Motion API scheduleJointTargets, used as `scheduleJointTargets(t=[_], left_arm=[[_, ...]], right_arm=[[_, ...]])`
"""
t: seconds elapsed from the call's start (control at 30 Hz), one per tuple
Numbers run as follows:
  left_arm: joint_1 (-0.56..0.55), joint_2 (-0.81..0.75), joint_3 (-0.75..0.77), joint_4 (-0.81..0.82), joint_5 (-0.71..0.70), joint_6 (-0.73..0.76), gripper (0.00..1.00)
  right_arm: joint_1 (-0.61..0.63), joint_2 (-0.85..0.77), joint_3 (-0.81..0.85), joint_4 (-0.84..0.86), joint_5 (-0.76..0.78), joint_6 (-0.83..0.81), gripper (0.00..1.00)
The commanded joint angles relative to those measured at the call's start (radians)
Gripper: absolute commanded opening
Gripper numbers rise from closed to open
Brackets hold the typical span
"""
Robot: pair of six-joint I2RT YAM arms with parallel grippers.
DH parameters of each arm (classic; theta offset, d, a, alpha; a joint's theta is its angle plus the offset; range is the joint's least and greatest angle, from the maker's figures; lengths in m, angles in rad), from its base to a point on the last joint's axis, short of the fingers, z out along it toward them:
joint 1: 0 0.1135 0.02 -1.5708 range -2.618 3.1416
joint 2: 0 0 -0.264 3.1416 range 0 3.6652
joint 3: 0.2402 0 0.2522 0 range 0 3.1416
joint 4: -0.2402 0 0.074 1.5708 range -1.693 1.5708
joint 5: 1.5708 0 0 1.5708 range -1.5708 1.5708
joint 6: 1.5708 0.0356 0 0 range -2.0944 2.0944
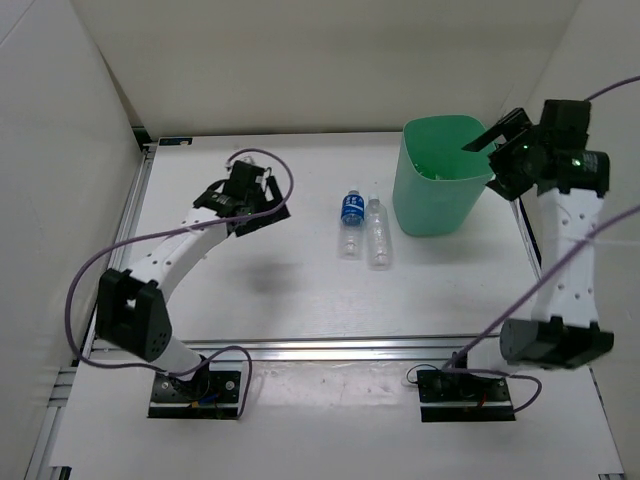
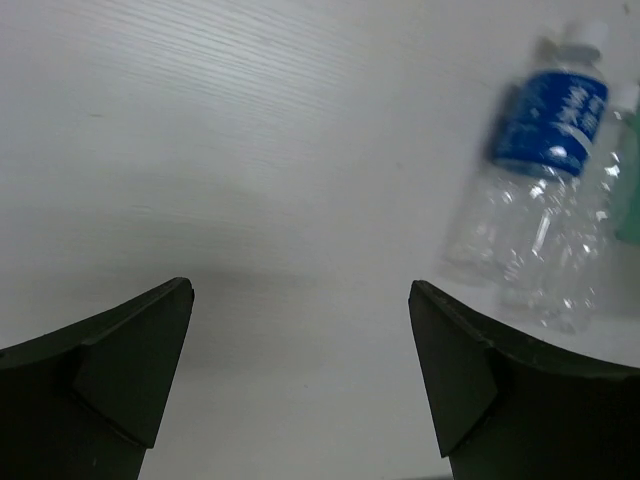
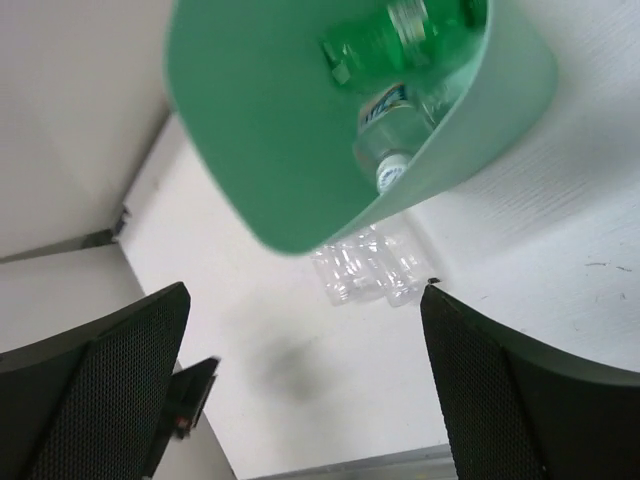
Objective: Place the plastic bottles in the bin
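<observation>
Bolted at the near edge of the white table (image 1: 300, 300), the two arm bases sit side by side.

The left arm bends up and in from its base. The left gripper (image 1: 255, 205) hangs over bare tabletop on the left side of the table. In its wrist view the left gripper (image 2: 300, 290) has its jaws wide apart, with nothing between them.

To its right, near the middle of the table, two plastic bottles lie on their sides, parallel and just beside each other, caps pointing toward the far wall. One is the blue-labelled clear bottle (image 1: 351, 222) (image 2: 530, 170). The other, on its right, is the plain clear bottle (image 1: 377, 232) (image 2: 570, 260). Neither gripper touches them.

Farther back, just right of those two, the mint-green bin (image 1: 440, 200) stands upright. Seen from the right wrist, the bin (image 3: 260, 130) holds a green bottle (image 3: 375, 40). Beside it inside lies a clear labelled bottle (image 3: 390, 125) with a white cap.

The right arm rises along the right side of the table. The right gripper (image 1: 497, 135) is poised above the bin's far right rim. In its wrist view the right gripper (image 3: 305, 290) has its jaws spread wide and holds nothing.
</observation>
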Motion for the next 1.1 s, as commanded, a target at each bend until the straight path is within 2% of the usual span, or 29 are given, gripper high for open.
scheduleJointTargets(t=[0.0, 0.2, 0.33, 0.47, 0.93, 1.07], left_arm=[[-0.07, 0.083, 0.131, 0.113, 0.227, 0.082, 1.0], [-0.171, 0.324, 0.322, 0.142, 0.328, 0.146, 1.0], [-0.182, 0.485, 0.477, 0.142, 0.373, 0.181, 1.0], [-0.182, 0.576, 0.56, 0.133, 0.373, 0.2, 1.0], [-0.219, 0.754, 0.647, 0.115, 0.492, 0.232, 1.0], [-0.219, 0.775, 0.638, 0.106, 0.511, 0.232, 0.88]], right_arm=[[-0.023, -0.131, -0.041, 0.048, -0.037, -0.036, 1.0], [-0.032, -0.175, -0.166, 0.039, -0.131, -0.048, 1.0], [-0.032, -0.239, -0.268, 0.065, -0.157, -0.048, 1.0], [-0.041, -0.272, -0.307, 0.065, -0.166, -0.07, 1.0], [-0.041, -0.299, -0.316, 0.046, -0.114, -0.108, 1.0], [-0.041, -0.309, -0.296, 0.046, -0.102, -0.119, 1.0]])
